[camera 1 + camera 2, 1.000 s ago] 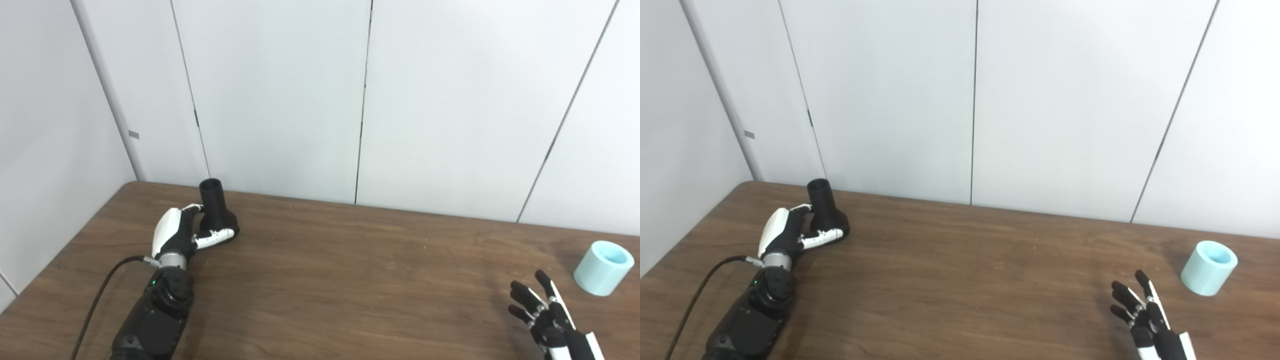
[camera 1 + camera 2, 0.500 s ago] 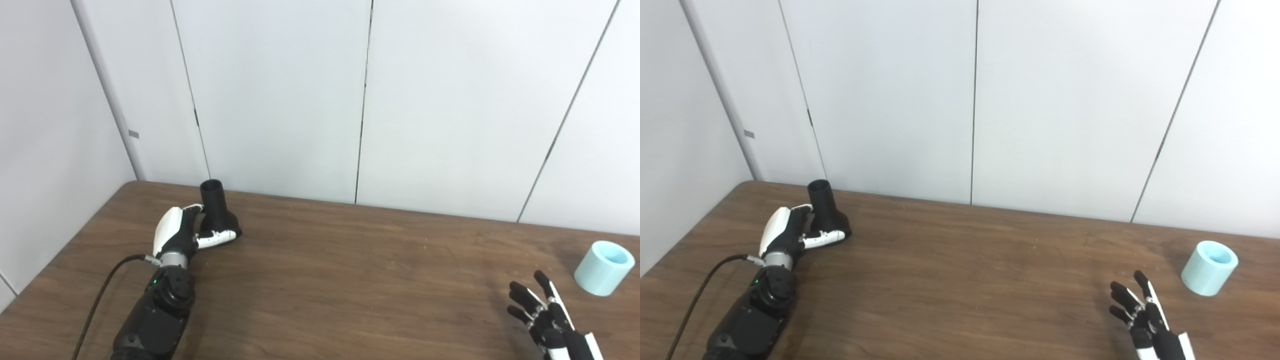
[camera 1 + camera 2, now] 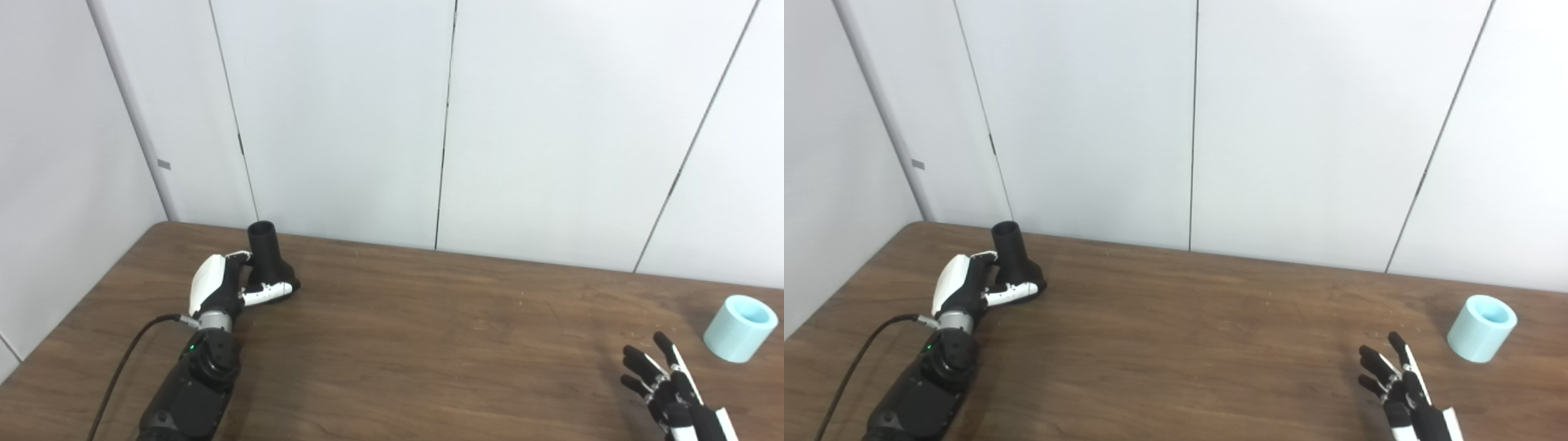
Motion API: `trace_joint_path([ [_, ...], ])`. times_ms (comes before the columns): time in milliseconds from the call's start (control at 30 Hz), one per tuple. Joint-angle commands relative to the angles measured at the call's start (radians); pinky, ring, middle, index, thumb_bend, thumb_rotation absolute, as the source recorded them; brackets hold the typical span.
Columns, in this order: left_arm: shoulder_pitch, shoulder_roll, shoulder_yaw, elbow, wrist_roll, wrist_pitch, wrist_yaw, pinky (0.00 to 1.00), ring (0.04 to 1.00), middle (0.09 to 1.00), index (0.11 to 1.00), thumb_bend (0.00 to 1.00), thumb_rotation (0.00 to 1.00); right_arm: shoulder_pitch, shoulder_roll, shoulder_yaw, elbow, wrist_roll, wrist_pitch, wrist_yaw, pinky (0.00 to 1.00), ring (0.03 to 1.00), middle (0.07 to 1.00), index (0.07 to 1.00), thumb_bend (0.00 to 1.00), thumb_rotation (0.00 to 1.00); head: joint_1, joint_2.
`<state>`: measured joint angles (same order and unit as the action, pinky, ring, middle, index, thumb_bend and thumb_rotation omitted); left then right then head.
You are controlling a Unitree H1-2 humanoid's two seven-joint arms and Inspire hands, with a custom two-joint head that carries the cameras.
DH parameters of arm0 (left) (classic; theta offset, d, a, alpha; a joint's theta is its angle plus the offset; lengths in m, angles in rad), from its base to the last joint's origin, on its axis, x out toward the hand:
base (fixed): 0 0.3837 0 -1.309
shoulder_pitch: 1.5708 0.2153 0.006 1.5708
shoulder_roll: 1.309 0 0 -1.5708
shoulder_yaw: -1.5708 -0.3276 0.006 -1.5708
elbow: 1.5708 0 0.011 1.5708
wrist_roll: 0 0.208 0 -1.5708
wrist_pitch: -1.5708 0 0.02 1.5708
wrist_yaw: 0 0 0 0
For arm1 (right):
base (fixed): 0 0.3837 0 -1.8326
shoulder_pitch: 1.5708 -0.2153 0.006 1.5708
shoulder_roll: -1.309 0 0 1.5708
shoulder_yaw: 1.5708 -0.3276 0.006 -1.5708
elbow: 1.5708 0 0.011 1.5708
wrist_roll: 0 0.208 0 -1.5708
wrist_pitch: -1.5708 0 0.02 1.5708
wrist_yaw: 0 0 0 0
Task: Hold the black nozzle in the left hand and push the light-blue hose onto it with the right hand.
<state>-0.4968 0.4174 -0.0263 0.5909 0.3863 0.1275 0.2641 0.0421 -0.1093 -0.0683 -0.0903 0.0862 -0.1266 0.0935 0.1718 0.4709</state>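
On wooden table (image 3: 429,343), left hand (image 3: 214,288) grips unlabelled black nozzle (image 3: 266,254)

Looked like a bare lab or test room: plain white wall panels (image 3: 343,122) behind a scuffed wooden table (image 3: 429,343).

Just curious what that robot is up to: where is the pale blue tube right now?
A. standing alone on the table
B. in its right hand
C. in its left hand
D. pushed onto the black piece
A: the light-blue hose stands alone on the table, beyond the open right hand.
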Motion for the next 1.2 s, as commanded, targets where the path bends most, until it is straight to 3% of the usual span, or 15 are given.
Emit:
trace_joint_path([
  [0, -0.021, 0.019, -0.007, -0.012, 0.007, -0.017, -0.009, 1.0, 0.876, 0.754, 0.463, 0.65, 0.42, 0.056, 0.031, 0.018, 0.049, 0.012, 0.002, 0.001, 0.83, 0.881, 0.854, 0.985, 0.74, 0.87, 0.0, 0.001],
  [267, -0.002, 0.003, -0.016, -0.016, 0.009, -0.056, 0.001, 1.0, 0.876, 0.752, 0.461, 0.65, 0.43, 0.057, 0.032, 0.02, 0.04, 0.013, 0.01, 0.0, 0.83, 0.88, 0.853, 0.986, 0.74, 0.87, -0.004, 0.007],
  [767, 0.06, -0.032, -0.105, -0.027, 0.059, -0.127, 0.013, 0.95, 0.859, 0.75, 0.477, 0.67, 0.43, 0.061, 0.038, 0.021, 0.011, 0.013, 0.04, 0.0, 0.83, 0.871, 0.844, 0.986, 0.73, 0.87, -0.016, 0.02],
  [967, 0.092, -0.077, -0.124, -0.013, 0.06, -0.181, 0.028, 0.93, 0.86, 0.752, 0.469, 0.68, 0.48, 0.066, 0.043, 0.026, -0.01, 0.01, 0.056, -0.001, 0.83, 0.878, 0.847, 0.987, 0.72, 0.87, -0.02, 0.026],
  [1167, 0.107, -0.115, -0.137, -0.028, 0.067, -0.182, 0.023, 0.94, 0.863, 0.753, 0.463, 0.69, 0.51, 0.067, 0.044, 0.03, -0.023, 0.009, 0.066, -0.001, 0.84, 0.883, 0.849, 0.988, 0.72, 0.87, -0.03, 0.033],
])
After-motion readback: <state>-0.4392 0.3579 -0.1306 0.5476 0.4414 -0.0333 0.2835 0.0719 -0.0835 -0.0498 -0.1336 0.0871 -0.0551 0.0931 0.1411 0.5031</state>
